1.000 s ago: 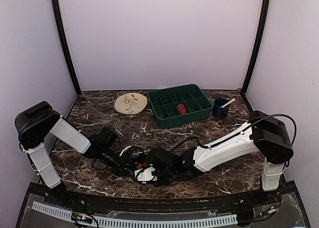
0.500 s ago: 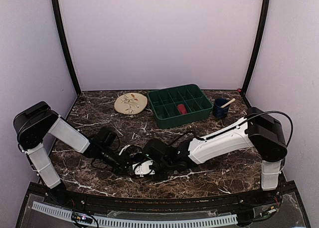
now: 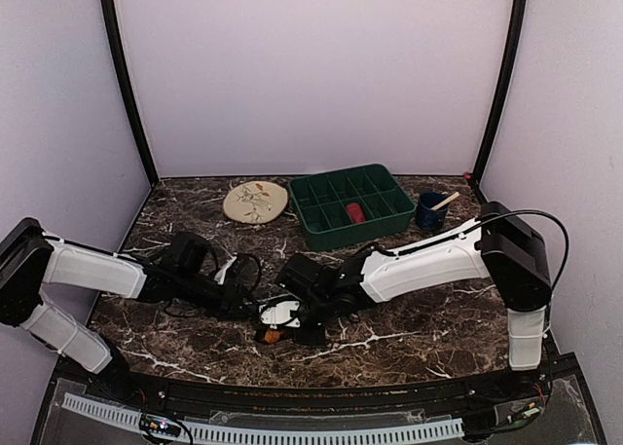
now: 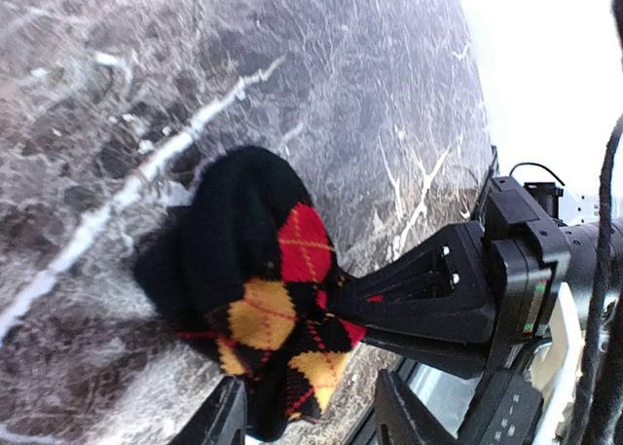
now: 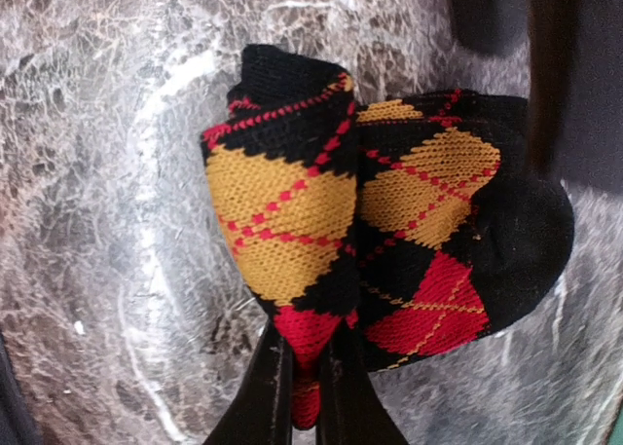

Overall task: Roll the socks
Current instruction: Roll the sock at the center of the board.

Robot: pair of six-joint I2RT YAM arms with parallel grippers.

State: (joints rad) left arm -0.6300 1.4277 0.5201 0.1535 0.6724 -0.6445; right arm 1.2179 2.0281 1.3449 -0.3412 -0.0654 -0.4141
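Note:
A rolled black sock with red and yellow diamonds (image 3: 274,331) lies on the marble table near the front, between the two arms. It shows in the left wrist view (image 4: 255,289) and the right wrist view (image 5: 389,202). My right gripper (image 3: 284,318) is shut on a red fold at the sock's edge (image 5: 307,387), and its black fingers (image 4: 428,294) reach in from the right. My left gripper (image 3: 245,304) is open. Its fingers (image 4: 219,421) stand either side of the sock's near end without clamping it.
A green compartment tray (image 3: 321,233) holding a small red item (image 3: 354,211) stands at the back centre. A round patterned plate (image 3: 255,201) is to its left. A blue cup (image 3: 429,212) with a wooden stick is to its right. Walls close in on three sides.
My left arm has swung out to the left and its gripper has drawn back from the sock. My right gripper has stayed almost in place with the sock.

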